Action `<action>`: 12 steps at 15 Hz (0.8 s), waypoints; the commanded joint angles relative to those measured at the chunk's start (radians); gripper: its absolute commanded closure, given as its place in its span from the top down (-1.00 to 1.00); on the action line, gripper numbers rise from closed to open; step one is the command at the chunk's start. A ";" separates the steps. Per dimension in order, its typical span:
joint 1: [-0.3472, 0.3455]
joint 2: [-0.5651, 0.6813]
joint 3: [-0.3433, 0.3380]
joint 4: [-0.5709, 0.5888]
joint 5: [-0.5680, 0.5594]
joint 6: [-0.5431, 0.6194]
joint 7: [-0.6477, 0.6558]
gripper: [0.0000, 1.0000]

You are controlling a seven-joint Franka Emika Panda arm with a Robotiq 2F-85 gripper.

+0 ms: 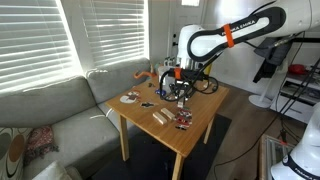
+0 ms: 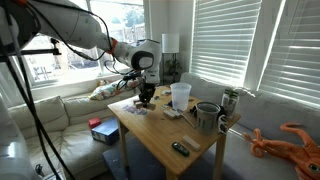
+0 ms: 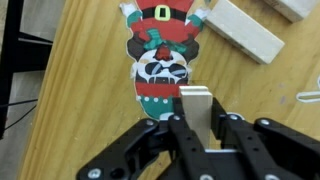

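My gripper [image 3: 200,125] is shut on a pale wooden block [image 3: 197,107] and holds it upright just above the wooden table [image 3: 80,90]. Right beyond the block lies a flat Santa-like figure [image 3: 160,50] in red, green and black, face up. Two more wooden blocks [image 3: 245,30] lie on the table at the upper right of the wrist view. In both exterior views the gripper [image 1: 180,92] [image 2: 146,97] hangs low over the table [image 1: 200,118] [image 2: 160,135].
On the table stand a clear plastic cup [image 2: 180,95], a dark mug [image 2: 207,116], a can [image 2: 229,102] and small items [image 2: 180,148]. A plate [image 1: 130,98] and wooden blocks [image 1: 160,117] lie near the sofa [image 1: 50,110]. An orange octopus toy [image 2: 295,140] lies nearby.
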 commanded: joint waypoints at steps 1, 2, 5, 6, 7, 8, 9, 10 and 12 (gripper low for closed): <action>-0.002 0.004 0.009 -0.029 0.026 0.028 0.025 -0.86; -0.002 0.004 0.009 -0.034 0.025 0.031 0.024 -0.86; -0.001 -0.016 0.009 -0.060 0.026 0.056 0.025 0.00; -0.001 -0.025 0.009 -0.065 0.021 0.059 0.030 0.09; -0.001 -0.030 0.009 -0.071 0.021 0.065 0.031 0.09; -0.001 -0.033 0.010 -0.072 0.019 0.068 0.035 -0.65; 0.000 -0.035 0.010 -0.072 0.017 0.070 0.038 -0.57; 0.000 -0.038 0.011 -0.073 0.017 0.071 0.040 -0.60; 0.000 -0.040 0.013 -0.072 0.015 0.072 0.044 -0.90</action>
